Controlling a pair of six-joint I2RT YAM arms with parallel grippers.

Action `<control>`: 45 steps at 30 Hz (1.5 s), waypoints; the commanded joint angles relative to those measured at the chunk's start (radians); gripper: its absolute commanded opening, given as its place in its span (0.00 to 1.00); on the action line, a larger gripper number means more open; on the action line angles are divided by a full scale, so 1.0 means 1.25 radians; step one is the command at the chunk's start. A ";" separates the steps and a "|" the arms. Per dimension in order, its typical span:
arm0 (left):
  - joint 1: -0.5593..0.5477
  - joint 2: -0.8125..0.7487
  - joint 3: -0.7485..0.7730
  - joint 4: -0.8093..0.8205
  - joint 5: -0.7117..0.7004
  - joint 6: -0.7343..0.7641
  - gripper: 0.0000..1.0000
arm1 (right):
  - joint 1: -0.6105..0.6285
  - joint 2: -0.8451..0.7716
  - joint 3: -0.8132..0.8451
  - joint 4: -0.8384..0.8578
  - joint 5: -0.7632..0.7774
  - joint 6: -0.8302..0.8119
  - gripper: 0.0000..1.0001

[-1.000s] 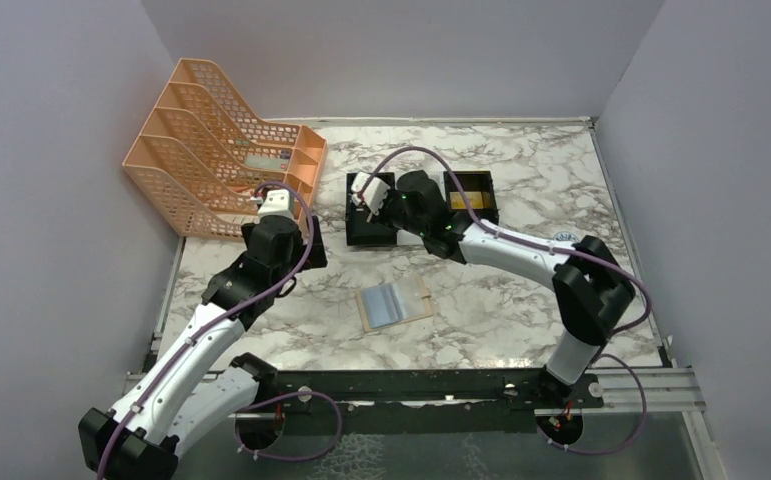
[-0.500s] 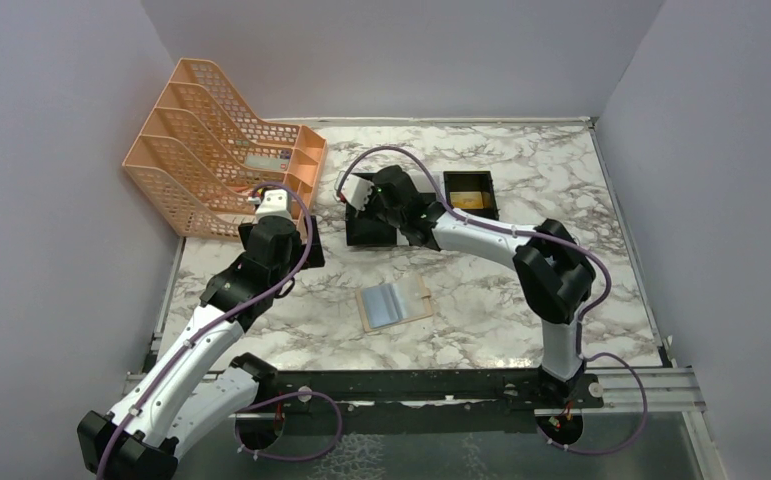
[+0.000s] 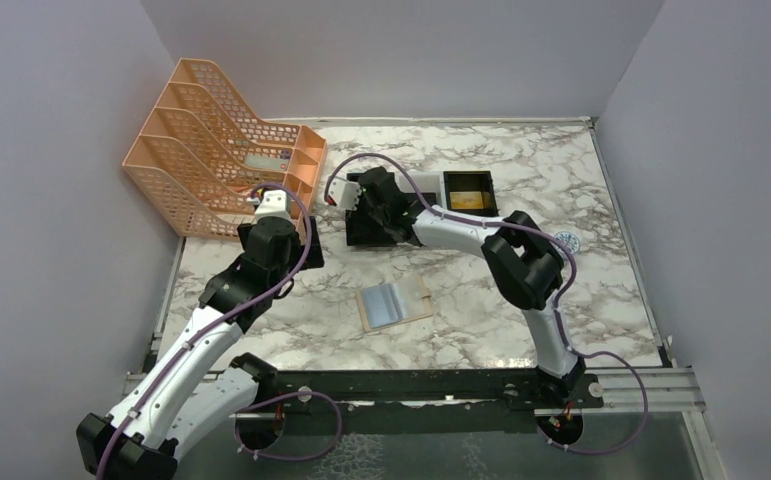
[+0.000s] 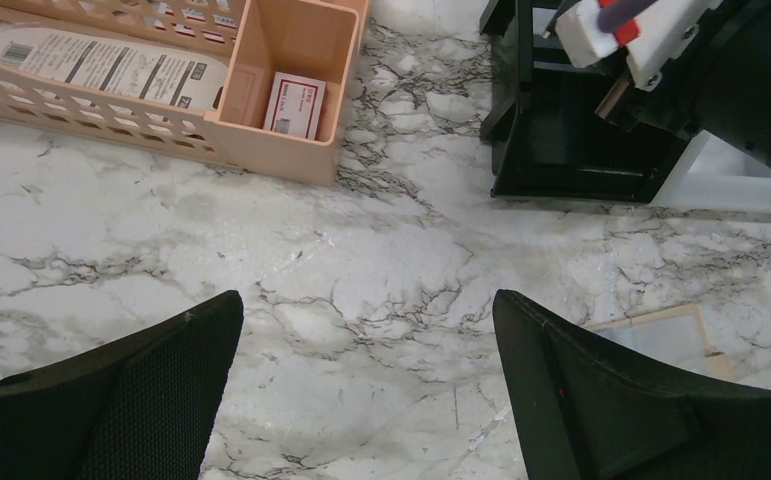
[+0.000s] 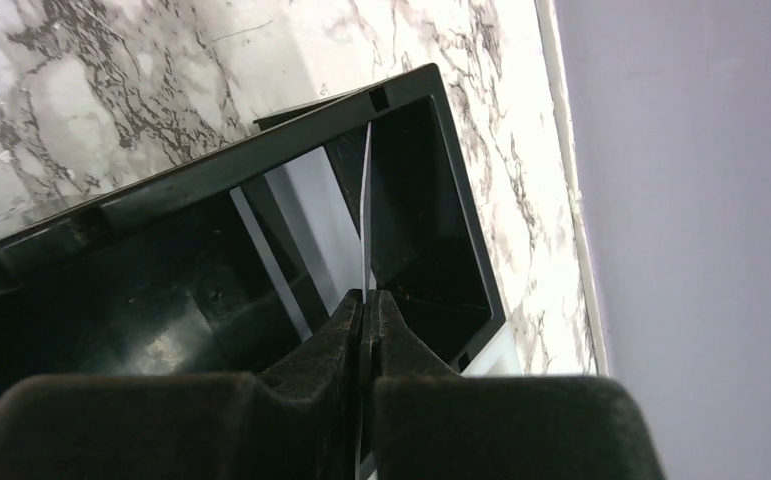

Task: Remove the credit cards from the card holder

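The right tool is clamped on a thin card, seen edge-on in its wrist view and held upright over the inside of the black tray. The jaws pinch only the card's near edge, so most of it sticks out unsupported. That is the main risk: a light brush against the tray's far wall or corner could pivot the card in the pads or pull it free. If the jaws part while the card stands this upright, it may lean on the wall, or tip over the rim onto the table instead of lying flat.

The card holder lies opened flat near the middle of the table, well apart from both tools and with nothing pinning it. From above I cannot tell whether cards remain in its pockets. If they do, a one-sided pull would likely drag the whole holder along rather than slide a card out.

The left tool hangs with its jaws spread wide and empty over bare marble, between the orange rack and the black tray. The right arm's wrist shows near it in the left wrist view — a move toward the tray now could knock the two arms together.
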 commanded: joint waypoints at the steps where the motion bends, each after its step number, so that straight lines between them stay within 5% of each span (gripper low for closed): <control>1: 0.004 -0.017 0.003 -0.008 -0.016 0.009 0.99 | 0.005 0.060 0.061 0.024 0.050 -0.037 0.01; 17: 0.004 -0.006 0.005 -0.010 0.008 0.015 0.99 | -0.002 0.130 0.071 0.063 0.051 -0.124 0.03; 26: 0.005 0.001 0.005 -0.010 0.016 0.019 0.99 | -0.004 0.117 0.048 0.045 0.014 -0.122 0.27; 30: 0.005 0.005 0.005 -0.010 0.019 0.020 0.99 | -0.008 0.110 0.039 0.046 0.011 -0.114 0.30; 34: 0.005 0.006 0.005 -0.010 0.021 0.020 0.99 | -0.014 0.112 0.042 0.024 0.013 -0.101 0.51; 45: 0.005 0.016 0.006 -0.010 0.030 0.025 0.99 | -0.020 0.090 0.032 0.028 -0.015 -0.045 0.56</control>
